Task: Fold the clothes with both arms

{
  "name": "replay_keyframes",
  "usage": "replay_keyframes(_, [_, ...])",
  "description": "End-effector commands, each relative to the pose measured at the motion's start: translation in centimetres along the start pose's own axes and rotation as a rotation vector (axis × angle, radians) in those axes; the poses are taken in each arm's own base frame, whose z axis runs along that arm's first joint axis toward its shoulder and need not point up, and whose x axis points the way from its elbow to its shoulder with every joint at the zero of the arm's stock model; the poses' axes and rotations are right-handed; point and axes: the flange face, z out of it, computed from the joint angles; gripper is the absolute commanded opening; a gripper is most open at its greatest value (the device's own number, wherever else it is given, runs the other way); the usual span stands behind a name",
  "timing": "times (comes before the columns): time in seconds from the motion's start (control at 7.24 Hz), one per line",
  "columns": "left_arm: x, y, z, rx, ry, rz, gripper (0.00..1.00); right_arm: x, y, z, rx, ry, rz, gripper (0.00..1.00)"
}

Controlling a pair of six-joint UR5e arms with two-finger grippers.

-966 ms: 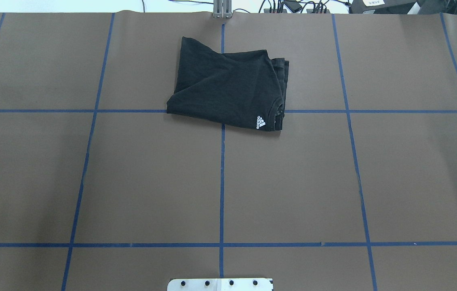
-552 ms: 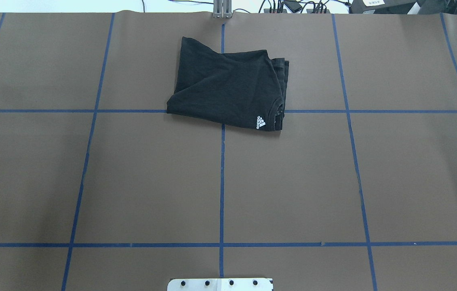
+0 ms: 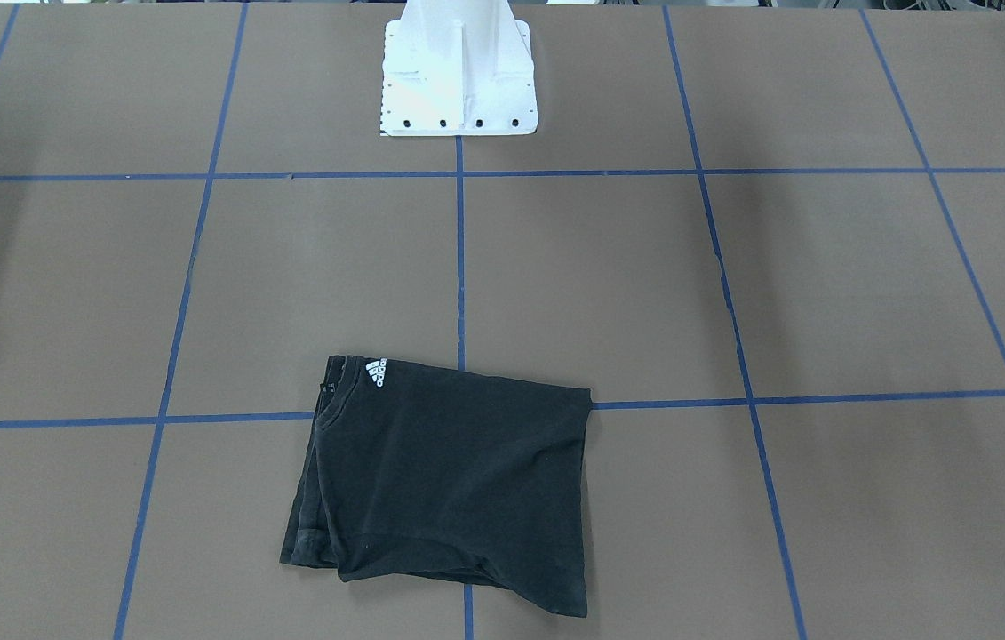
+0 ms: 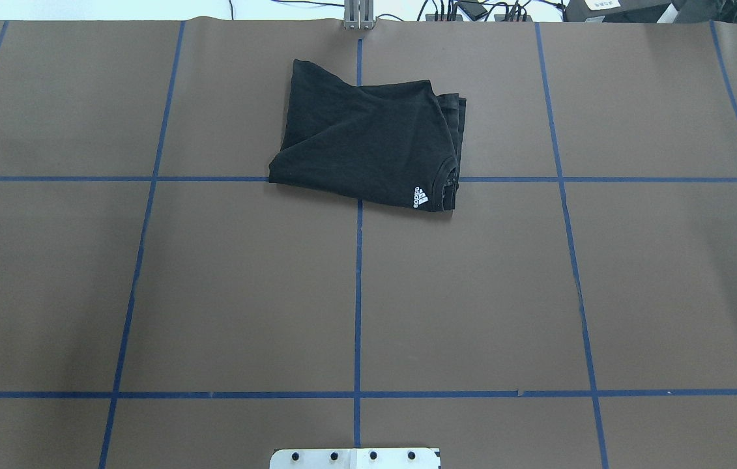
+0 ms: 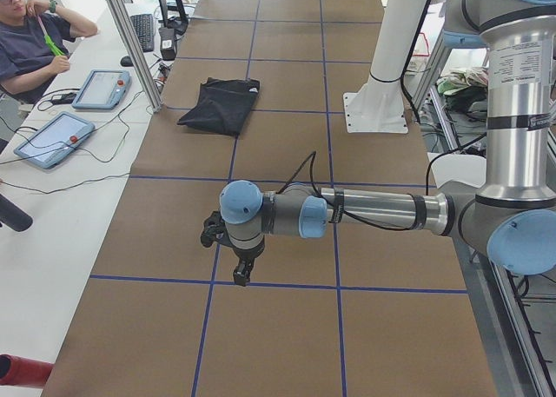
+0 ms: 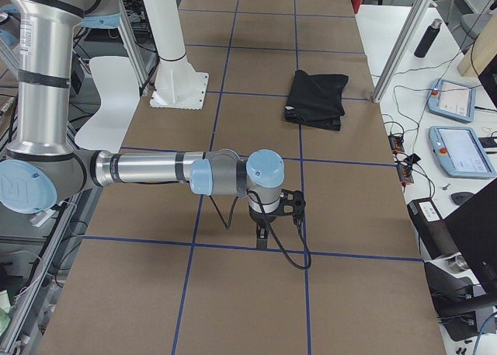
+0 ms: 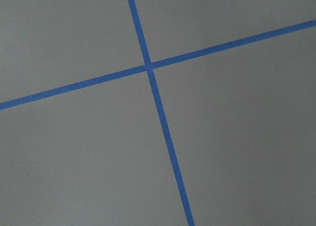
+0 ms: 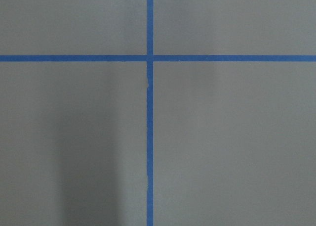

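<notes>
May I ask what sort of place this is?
Probably a robotics lab: a brown table with a blue tape grid, grey-silver jointed robot arms with light blue caps, and blue-framed control tablets with red buttons beside it.

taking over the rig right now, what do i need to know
Left tool: hangs over the bare table near its left end, away from the shirt; open or shut, cannot tell.
Right tool: likewise at the right end.
Black T-shirt: lies folded on the far side, across the centre tape line, logo up, touched by neither tool.
Done: the folding, it seems.
Left: perhaps squaring the skewed far corner.
</notes>
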Motion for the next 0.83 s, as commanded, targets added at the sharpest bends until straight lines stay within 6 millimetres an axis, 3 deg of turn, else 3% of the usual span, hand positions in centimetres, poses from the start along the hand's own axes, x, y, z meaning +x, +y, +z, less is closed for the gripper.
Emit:
replay_keyframes(0.0, [-0.05, -0.13, -0.05, 0.000, -0.006, 0.002, 1.00, 0.12, 0.58, 0.09, -0.005, 0.007, 0.000, 1.00])
replay_keyframes(0.28, [-0.08, -0.05, -0.01, -0.001, -0.005, 0.000, 1.00, 0.43, 0.64, 0.44, -0.013, 0.008, 0.019, 1.00])
replay_keyframes(0.69, [0.16, -0.38, -0.28, 0.027, -0.008, -0.147, 1.00, 0.48, 0.65, 0.50, -0.014, 0.008, 0.022, 1.00])
